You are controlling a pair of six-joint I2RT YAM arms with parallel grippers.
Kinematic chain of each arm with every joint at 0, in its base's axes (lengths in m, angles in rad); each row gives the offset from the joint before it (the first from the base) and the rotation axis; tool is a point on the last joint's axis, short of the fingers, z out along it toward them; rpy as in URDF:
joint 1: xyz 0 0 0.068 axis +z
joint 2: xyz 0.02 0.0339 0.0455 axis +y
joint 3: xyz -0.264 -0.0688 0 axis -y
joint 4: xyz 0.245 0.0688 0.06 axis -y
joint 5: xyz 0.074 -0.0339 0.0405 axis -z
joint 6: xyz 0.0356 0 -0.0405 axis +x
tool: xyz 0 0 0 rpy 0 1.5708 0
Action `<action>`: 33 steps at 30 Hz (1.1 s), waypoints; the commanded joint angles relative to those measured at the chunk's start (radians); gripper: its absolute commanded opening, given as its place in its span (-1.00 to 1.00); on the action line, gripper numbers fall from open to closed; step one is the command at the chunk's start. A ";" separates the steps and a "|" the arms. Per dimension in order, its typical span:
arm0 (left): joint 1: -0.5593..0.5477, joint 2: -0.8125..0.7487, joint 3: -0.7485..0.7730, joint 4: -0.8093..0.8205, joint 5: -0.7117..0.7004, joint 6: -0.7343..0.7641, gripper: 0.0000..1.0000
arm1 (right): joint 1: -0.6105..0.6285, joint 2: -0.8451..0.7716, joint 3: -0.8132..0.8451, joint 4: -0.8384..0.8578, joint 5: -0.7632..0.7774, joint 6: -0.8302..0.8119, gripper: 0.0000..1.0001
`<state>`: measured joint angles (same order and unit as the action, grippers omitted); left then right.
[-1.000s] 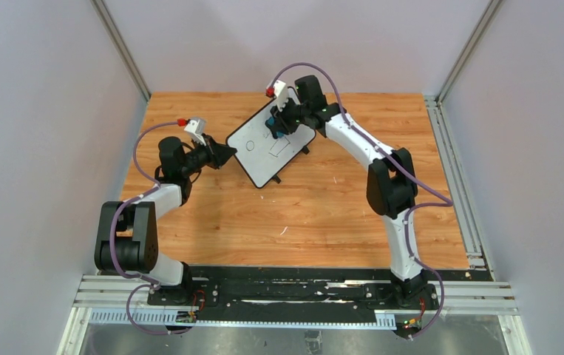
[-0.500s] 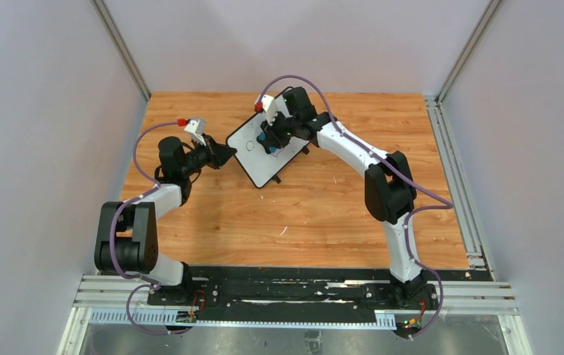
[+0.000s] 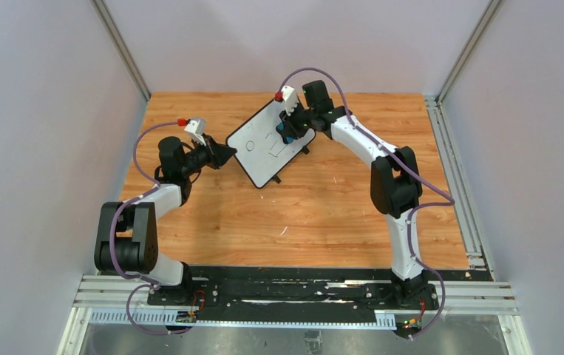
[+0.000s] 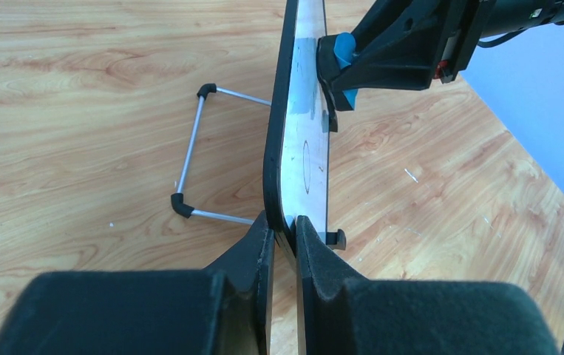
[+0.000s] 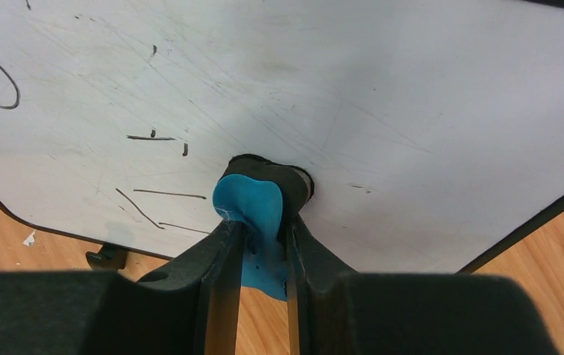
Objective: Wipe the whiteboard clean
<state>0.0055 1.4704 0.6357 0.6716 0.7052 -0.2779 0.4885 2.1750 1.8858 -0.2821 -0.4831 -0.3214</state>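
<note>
The whiteboard [image 3: 267,144] stands tilted on the wooden table, white with a thin black frame. It bears a small circle and some black line strokes [image 5: 149,198]. My left gripper [image 3: 225,153] is shut on the board's left edge [image 4: 282,222]. My right gripper [image 3: 287,132] is shut on the blue eraser [image 5: 253,214], whose dark pad presses on the board's face near its right part. The eraser also shows in the left wrist view [image 4: 344,55].
The board's wire stand [image 4: 190,159] and black feet [image 4: 335,238] rest on the table. Grey walls enclose the table at left, back and right. A metal rail [image 3: 456,170] runs along the right edge.
My right gripper has swept the eraser to the left across the board and back to the right. The left gripper and the board have stayed still.
</note>
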 commanded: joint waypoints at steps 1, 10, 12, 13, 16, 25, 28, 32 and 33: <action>0.005 0.003 -0.010 -0.050 -0.009 0.104 -1.00 | 0.030 0.006 0.016 0.018 -0.002 -0.001 -0.99; 0.004 0.006 -0.006 -0.053 -0.008 0.108 -1.00 | 0.104 -0.048 -0.045 0.018 -0.011 0.004 -0.99; 0.004 0.009 -0.003 -0.053 -0.008 0.106 -1.00 | 0.115 -0.054 -0.054 0.018 -0.012 0.007 -0.99; 0.002 0.010 -0.001 -0.053 -0.008 0.106 -1.00 | 0.118 -0.056 -0.057 0.018 -0.013 0.012 -0.99; 0.001 0.008 -0.004 -0.053 -0.008 0.107 -1.00 | 0.130 -0.065 -0.070 0.017 -0.015 0.015 -0.99; 0.000 0.001 -0.005 -0.058 -0.008 0.111 -1.00 | 0.058 -0.014 -0.015 0.016 0.024 -0.018 -0.99; 0.000 -0.002 -0.005 -0.063 -0.008 0.111 -1.00 | 0.035 0.026 0.041 0.001 0.044 -0.040 -0.99; 0.000 -0.010 -0.004 -0.071 -0.008 0.116 -1.00 | 0.017 0.065 0.109 -0.019 0.046 -0.037 -0.99; 0.000 -0.010 -0.004 -0.074 -0.008 0.117 -1.00 | 0.016 0.066 0.113 -0.018 0.045 -0.036 -0.99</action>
<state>0.0051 1.4677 0.6357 0.6655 0.7078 -0.2737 0.5297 2.1956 1.9362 -0.3210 -0.4801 -0.3351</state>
